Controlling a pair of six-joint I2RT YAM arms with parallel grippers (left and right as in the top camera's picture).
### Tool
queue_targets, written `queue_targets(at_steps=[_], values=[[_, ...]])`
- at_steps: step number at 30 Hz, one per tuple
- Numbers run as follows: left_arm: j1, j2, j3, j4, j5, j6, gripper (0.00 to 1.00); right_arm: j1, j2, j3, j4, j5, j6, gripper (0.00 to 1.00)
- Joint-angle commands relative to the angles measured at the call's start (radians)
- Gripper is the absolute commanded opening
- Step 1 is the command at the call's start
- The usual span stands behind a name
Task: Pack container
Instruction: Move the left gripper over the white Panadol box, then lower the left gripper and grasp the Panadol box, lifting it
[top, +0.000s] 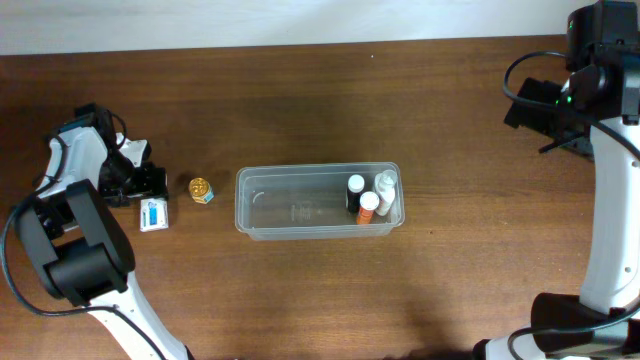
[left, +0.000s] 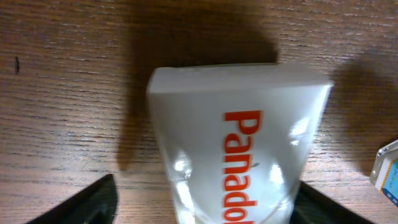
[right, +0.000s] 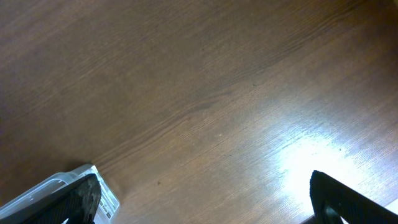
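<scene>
The clear plastic container (top: 300, 212) lies in the middle of the table. At its right end it holds a white-capped black bottle (top: 355, 190), a white bottle (top: 385, 186) and a white-capped orange bottle (top: 368, 207). My left gripper (top: 143, 182) is low over the table at the far left. In the left wrist view its fingers (left: 208, 202) are open on either side of a white pack with orange "Panadol" lettering (left: 242, 137), and a gap shows on the left side. My right gripper (top: 545, 108) is at the far right, open and empty (right: 205, 199). A corner of the container (right: 53, 186) shows beside its left finger.
A small white-and-blue box (top: 153, 214) lies just in front of the left gripper; it is the white pack in the left wrist view (left: 388, 169). A small gold round object (top: 201, 189) sits between that box and the container. The table's far edge runs along the top.
</scene>
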Motion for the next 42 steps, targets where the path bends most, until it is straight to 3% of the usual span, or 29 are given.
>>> queue_targets(at_steps=[1, 5, 15, 27, 33, 42], values=[[0.0, 0.01, 0.01, 0.005, -0.004, 0.006, 0.75, -0.004, -0.004, 0.01, 0.0, 0.002, 0.008, 0.98], [0.0, 0.01, 0.01, 0.005, -0.003, 0.005, 0.66, -0.004, -0.004, 0.01, 0.0, 0.002, 0.008, 0.98], [0.0, 0.01, 0.058, -0.05, 0.013, -0.126, 0.66, -0.004, -0.004, 0.01, 0.0, 0.002, 0.008, 0.98], [-0.035, 0.01, 0.503, -0.365, 0.268, -0.116, 0.61, -0.004, -0.004, 0.01, 0.0, 0.002, 0.008, 0.98], [-0.11, 0.01, 0.669, -0.476, 0.163, -0.088, 0.62, -0.004, -0.004, 0.01, 0.0, 0.002, 0.008, 0.98], [-0.09, 0.014, 0.557, -0.422, -0.023, -0.1, 0.63, -0.004, -0.004, 0.01, 0.0, 0.002, 0.008, 0.98]])
